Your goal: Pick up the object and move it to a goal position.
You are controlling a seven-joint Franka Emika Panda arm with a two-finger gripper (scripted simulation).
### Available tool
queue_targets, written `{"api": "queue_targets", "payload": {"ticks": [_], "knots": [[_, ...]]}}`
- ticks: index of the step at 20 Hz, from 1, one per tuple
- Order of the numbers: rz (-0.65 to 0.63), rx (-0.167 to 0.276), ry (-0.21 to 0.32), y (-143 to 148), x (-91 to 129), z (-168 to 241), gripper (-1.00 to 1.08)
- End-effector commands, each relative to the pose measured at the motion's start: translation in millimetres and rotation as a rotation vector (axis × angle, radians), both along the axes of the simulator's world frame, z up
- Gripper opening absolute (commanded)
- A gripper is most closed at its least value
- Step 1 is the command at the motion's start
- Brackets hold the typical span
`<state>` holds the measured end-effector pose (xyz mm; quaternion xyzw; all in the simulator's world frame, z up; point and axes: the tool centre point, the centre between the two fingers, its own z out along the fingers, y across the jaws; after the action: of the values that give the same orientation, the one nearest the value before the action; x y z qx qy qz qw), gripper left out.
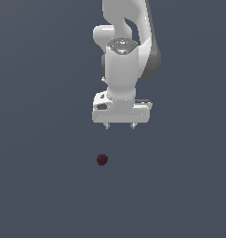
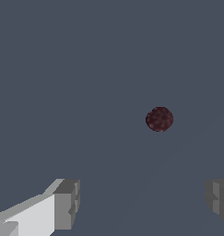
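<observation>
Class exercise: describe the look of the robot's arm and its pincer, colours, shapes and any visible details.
The arm is glossy white, built of rounded, bulging segments, with a dark grey band at one joint and a greyish cap on the wrist. The pincer has a boxy white body and two tiny pale tips; in the wrist view its fingers are blocky grey pads. No cables or markings show.

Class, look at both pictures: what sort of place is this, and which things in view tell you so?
Probably a bare simulated test scene, not a real room. A white robot arm with an open gripper hangs over a flat, featureless grey floor, and the only other thing is a small dark maroon ball.
</observation>
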<state>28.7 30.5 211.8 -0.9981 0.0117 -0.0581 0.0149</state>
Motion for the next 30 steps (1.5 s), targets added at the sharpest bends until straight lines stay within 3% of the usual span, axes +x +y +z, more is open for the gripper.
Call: {"api": "queue_targets", "payload": {"ticks": [1, 19, 30], "knots": [[0.000, 0.000, 0.000, 0.0, 0.0, 0.0, 1.00], [0.033, 0.001, -0.025, 19.4, 2.3, 14.1, 1.00], [-0.103, 0.016, 0.001, 4.9, 15.5, -5.6, 1.00]]}}
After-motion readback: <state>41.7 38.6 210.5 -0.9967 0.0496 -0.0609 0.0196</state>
